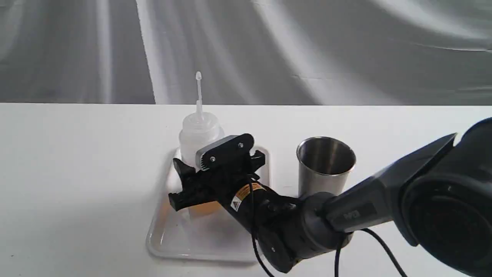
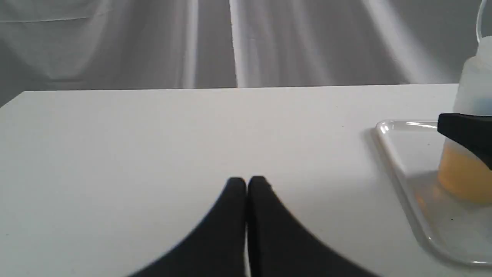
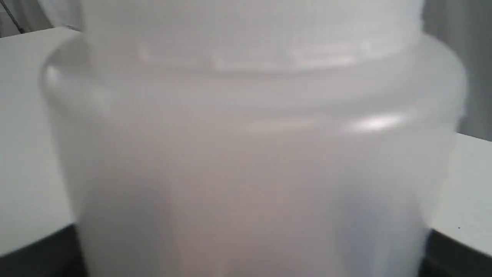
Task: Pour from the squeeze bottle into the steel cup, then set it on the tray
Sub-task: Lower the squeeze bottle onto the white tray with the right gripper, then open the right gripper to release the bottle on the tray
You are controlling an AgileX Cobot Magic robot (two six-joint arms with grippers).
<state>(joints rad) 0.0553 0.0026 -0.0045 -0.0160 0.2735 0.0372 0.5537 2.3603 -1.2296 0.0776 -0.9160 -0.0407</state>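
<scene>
Bottle [image 1: 198, 134] work looks to be at its last step, so read the scene from the table [image 1: 77, 173] down. On it lies the tray [image 1: 200, 246], and the bottle stands on the tray's far half with amber liquid low inside. Its long axis is vertical. The nozzle [image 1: 198, 92] points straight up, not toward the cup [image 1: 326, 169], which stands mouth up just beside the tray's right edge. You cannot see whether anything is in the cup.

Your right tool [image 1: 176, 184] brackets the bottle's lower body with a finger against each flank. The pictures do not show whether it presses or merely touches. Your left tool [image 2: 246, 182] is closed on nothing, high over the table and well apart from the tray.

My reading is that the bottle is set down. Next you would spread the right tool fully and back straight out, level, without tipping the bottle.
</scene>
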